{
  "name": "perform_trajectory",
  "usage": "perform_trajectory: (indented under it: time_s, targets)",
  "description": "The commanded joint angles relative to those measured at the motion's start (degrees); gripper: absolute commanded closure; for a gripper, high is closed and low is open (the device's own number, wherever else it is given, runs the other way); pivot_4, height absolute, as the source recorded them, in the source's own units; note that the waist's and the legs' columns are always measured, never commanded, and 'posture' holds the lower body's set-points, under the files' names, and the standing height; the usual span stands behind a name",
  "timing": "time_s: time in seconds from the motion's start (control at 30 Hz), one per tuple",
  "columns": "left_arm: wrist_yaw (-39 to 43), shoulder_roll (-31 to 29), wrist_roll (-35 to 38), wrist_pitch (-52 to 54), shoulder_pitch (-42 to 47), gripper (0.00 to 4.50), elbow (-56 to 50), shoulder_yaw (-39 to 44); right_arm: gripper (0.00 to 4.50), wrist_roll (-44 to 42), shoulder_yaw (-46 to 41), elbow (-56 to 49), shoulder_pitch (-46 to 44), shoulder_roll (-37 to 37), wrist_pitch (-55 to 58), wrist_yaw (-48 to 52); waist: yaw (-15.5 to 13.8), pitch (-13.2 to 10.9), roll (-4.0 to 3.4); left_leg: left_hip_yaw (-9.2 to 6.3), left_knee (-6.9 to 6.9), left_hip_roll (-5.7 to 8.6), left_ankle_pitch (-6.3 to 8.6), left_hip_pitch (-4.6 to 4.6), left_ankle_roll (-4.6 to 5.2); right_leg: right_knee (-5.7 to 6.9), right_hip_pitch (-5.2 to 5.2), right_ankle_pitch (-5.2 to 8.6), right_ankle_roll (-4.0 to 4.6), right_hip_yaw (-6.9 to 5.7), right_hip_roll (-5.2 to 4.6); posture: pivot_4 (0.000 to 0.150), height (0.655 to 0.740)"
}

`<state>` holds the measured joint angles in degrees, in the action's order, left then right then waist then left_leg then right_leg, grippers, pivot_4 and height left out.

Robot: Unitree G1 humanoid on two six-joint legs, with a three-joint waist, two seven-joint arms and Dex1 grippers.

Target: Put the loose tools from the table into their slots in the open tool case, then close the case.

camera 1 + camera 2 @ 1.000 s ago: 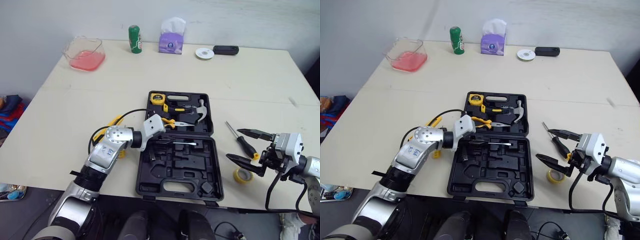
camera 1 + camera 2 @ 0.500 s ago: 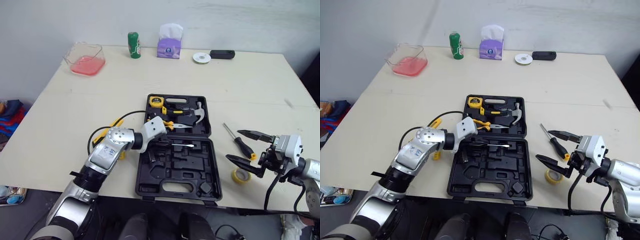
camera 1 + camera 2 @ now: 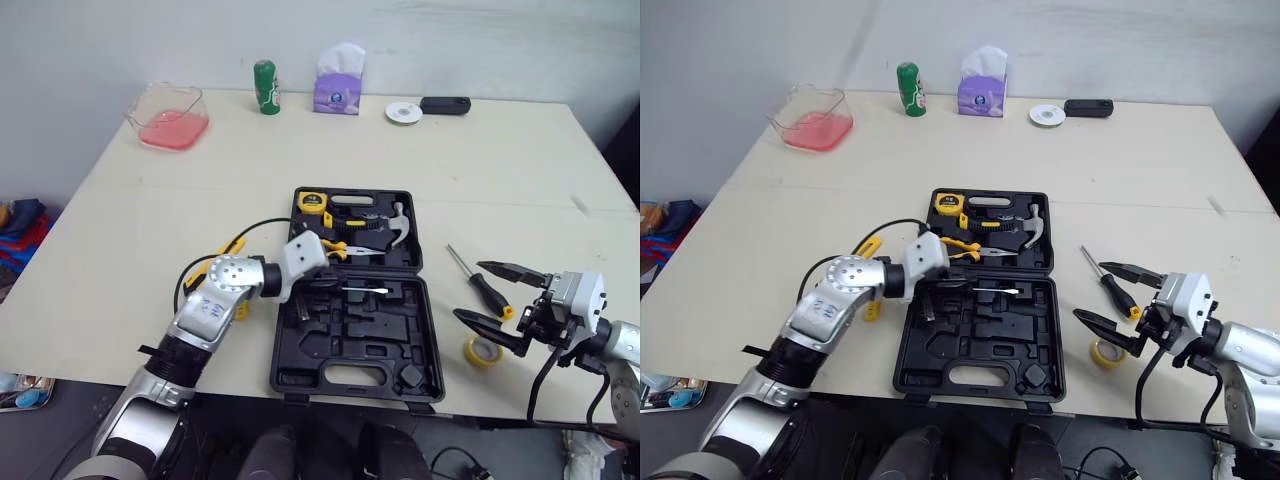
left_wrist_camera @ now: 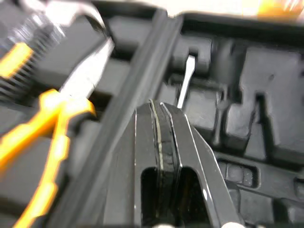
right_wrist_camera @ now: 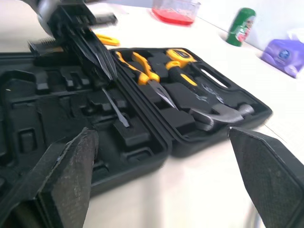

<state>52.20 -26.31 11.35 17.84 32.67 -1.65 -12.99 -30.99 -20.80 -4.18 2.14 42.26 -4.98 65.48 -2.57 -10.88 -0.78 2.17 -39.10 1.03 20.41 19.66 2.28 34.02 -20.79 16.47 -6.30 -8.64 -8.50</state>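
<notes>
Table (image 3: 500, 160), pale, broad, carrying all listed items. Tool case (image 3: 395, 335), black moulded plastic, lying open flat near the table's front edge, the half nearer the robot showing mostly vacant slots. Left pincer (image 4: 159, 111), fingers pressed together, holding nothing, beside a flat-blade screwdriver (image 3: 366, 289), whose bare metal shaft lies in the near half of the case, just beside the hinge line. Right pincer (image 3: 500, 298), fingers spread wide, holding nothing, poised low over the table to the right of the case. Glass dish (image 3: 167, 110), clear, with pink contents, at the far left corner of the table. Tissue box (image 3: 338, 88), purple, at the far edge. Hammer (image 3: 400, 225), metal head, seated in the far half of the case at its right side. Pliers (image 3: 340, 248), yellow grips, in the far half near the hinge. Black-handled screwdriver (image 3: 480, 285), loose on the table between the case and the right pincer. Green can (image 3: 264, 87), upright, just beside the tissue box. Black oblong object (image 3: 445, 104), at the far edge, kind not discernible. Tape measure (image 3: 314, 201), yellow, in the far left corner of the case. Yellow tape roll (image 3: 485, 350), flat on the table near the right pincer's nearer finger. Disc (image 3: 403, 112), white, beside the black object.
</notes>
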Motion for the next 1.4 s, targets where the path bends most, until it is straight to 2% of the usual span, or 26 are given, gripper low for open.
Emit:
perform_trajectory:
  time_s: [0.03,0.13,0.23,0.33,0.4,0.53,0.63,0.8,1.03,1.2,1.4]
  targets:
    - [4.9,-4.9,6.5,-3.8,-2.0,4.48,-4.7,9.3,0.0,-0.7,-5.0,1.9,0.6,1.8,-1.9,0.6,0.2,0.0,-0.04,0.0,0.0,-0.01,0.0,0.01,0.0,-0.01,0.0,0.0,0.0,-0.02,0.03,0.15,0.74]
    - [6.4,-9.0,10.6,-4.1,-5.8,3.66,-5.1,16.6,0.0,0.9,-8.1,6.5,0.7,2.6,-5.1,0.5,0.7,0.0,-0.05,-0.02,0.03,-0.01,0.02,0.02,0.02,-0.11,0.06,0.0,0.0,-0.13,0.06,0.15,0.74]
    - [5.8,-12.8,10.5,-6.7,-11.5,2.19,-3.9,23.0,0.0,1.8,-11.1,11.0,0.7,2.5,-8.9,-0.7,1.1,-0.1,-0.07,-0.02,0.03,0.04,0.05,0.02,0.08,-0.12,0.1,0.0,-0.01,-0.2,0.05,0.15,0.74]
    - [4.1,-16.3,10.5,-10.7,-19.0,0.75,-0.6,33.9,0.0,3.0,-15.2,18.5,1.3,2.6,-13.9,-2.4,1.2,-0.1,-0.06,-0.02,0.03,0.04,0.06,-0.01,0.09,-0.13,0.11,-0.01,-0.02,-0.19,-0.01,0.15,0.74]
    - [3.2,-18.7,9.7,-12.6,-23.9,0.07,0.4,39.6,0.0,3.3,-17.0,22.3,1.9,2.6,-16.2,-3.0,1.3,-0.2,-0.05,-0.03,0.06,-0.06,0.11,0.0,0.01,-0.17,0.08,0.0,0.0,-0.2,-0.02,0.15,0.74]
    - [1.7,-22.5,11.4,-11.6,-31.8,0.07,3.5,52.2,0.0,3.8,-19.6,28.1,2.4,3.1,-19.5,-4.8,1.4,-0.2,-0.14,-0.01,0.1,-0.14,0.22,0.0,0.0,-0.21,0.04,0.04,0.06,-0.21,-0.04,0.15,0.74]
    - [-1.2,-22.7,9.7,-14.7,-36.6,0.07,13.2,58.8,0.0,5.5,-21.7,36.4,2.6,3.3,-24.3,-7.9,1.4,-0.3,-0.24,0.02,0.1,-0.14,0.37,-0.09,-0.12,-0.35,0.1,0.04,0.07,-0.19,-0.09,0.15,0.74]
    - [-5.1,-22.0,9.9,-18.6,-41.5,0.07,21.9,64.4,0.0,7.4,-24.3,48.2,4.0,4.4,-30.9,-13.9,1.2,-0.3,-0.3,0.08,0.23,-0.2,0.48,-0.19,-0.26,-0.34,0.02,0.14,0.2,-0.18,-0.08,0.15,0.74]
    - [-11.3,-21.4,9.7,-19.8,-44.5,0.07,26.3,65.8,0.0,6.8,-25.4,55.6,9.1,5.2,-35.1,-16.4,1.4,-0.3,-0.3,0.1,0.26,-0.24,0.63,-0.28,-0.43,-0.28,0.04,0.16,0.24,-0.12,-0.14,0.15,0.74]
    - [-11.8,-18.9,11.7,-18.4,-44.6,0.07,21.4,63.6,0.0,5.2,-24.4,54.2,9.7,3.5,-34.4,-15.9,1.7,-0.3,-0.32,0.19,0.31,-0.27,0.64,-0.38,-0.45,-0.23,0.04,0.17,0.26,0.01,-0.14,0.15,0.74]
    - [-14.0,-16.7,13.6,-16.0,-42.9,0.07,15.0,61.9,0.0,4.1,-21.8,48.0,6.1,2.0,-32.0,-15.1,2.7,-0.3,-0.33,0.26,0.37,-0.33,0.67,-0.37,-0.52,-0.22,-0.03,0.19,0.29,0.05,-0.1,0.15,0.74]
